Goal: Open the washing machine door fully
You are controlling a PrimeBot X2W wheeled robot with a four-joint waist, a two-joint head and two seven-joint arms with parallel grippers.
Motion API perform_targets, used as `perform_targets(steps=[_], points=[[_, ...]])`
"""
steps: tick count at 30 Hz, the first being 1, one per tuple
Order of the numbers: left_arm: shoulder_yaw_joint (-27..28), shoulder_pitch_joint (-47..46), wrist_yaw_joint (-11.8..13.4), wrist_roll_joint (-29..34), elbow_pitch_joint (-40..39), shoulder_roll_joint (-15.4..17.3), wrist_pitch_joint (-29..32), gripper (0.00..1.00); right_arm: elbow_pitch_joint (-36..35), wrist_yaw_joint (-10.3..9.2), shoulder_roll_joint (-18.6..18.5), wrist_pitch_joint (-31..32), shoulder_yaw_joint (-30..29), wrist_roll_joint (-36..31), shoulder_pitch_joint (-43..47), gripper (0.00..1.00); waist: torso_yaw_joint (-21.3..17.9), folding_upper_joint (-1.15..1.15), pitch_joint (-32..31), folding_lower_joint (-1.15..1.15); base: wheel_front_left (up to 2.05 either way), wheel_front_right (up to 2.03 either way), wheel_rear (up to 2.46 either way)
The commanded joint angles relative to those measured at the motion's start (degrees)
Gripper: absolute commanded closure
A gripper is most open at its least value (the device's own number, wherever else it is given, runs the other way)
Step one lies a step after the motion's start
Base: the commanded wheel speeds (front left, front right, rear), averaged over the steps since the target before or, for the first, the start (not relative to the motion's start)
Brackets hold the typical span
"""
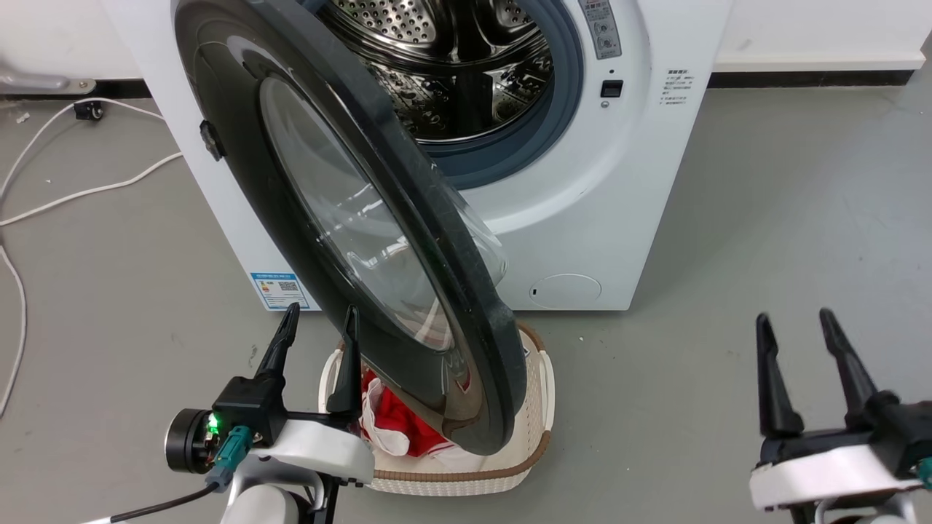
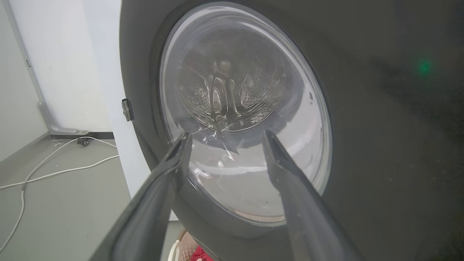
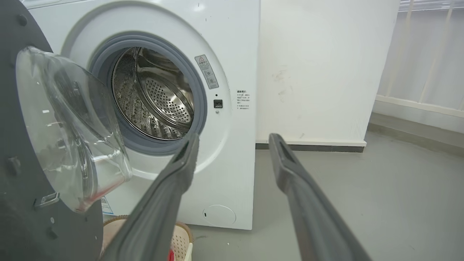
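Note:
The white washing machine (image 1: 582, 218) stands ahead with its steel drum (image 1: 451, 65) exposed. Its big glossy black door (image 1: 240, 131) with the clear bulging window (image 1: 342, 218) hangs roughly half open, hinged on the left and swung out toward me. My left gripper (image 1: 320, 320) is open, low at the door's outer face, one finger right beside the black rim; contact cannot be made out. In the left wrist view the door (image 2: 380, 127) is close ahead, and the left gripper (image 2: 224, 136) points at its window (image 2: 239, 108). My right gripper (image 1: 794, 320) is open over bare floor, far right of the machine (image 3: 232, 54).
A cream perforated laundry basket (image 1: 535, 407) with red and white cloth sits on the floor under the door's lower edge. White cables (image 1: 80, 193) trail across the grey floor at the left. A white wall with a dark skirting (image 1: 801, 76) runs behind.

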Motion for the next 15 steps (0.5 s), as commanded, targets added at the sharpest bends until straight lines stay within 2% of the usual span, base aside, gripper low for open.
perform_targets(steps=[1, 3, 15], points=[[-0.1, 0.2, 0.3, 0.0, 0.0, 0.0, -0.1, 0.00, -0.8, -0.04, 0.7, 0.3, 0.2, -2.0, 1.6, 0.00, 0.2, 0.00, 0.0, 0.00, 0.00, 0.00, 0.00], [-0.2, 0.1, 0.4, 0.1, 0.0, 0.0, -0.1, 0.00, -1.0, -0.04, 1.2, 0.5, 0.6, -3.7, 2.9, 0.00, 0.3, 0.00, 0.0, 0.00, 0.00, 0.00, 0.00], [-0.1, -0.2, 0.2, 0.9, -0.2, 0.0, -0.1, 0.00, 0.8, -0.04, 1.9, 0.1, 1.3, -2.5, 2.6, 0.00, 0.4, 0.00, 0.2, 0.00, 0.00, 0.00, 0.00]])
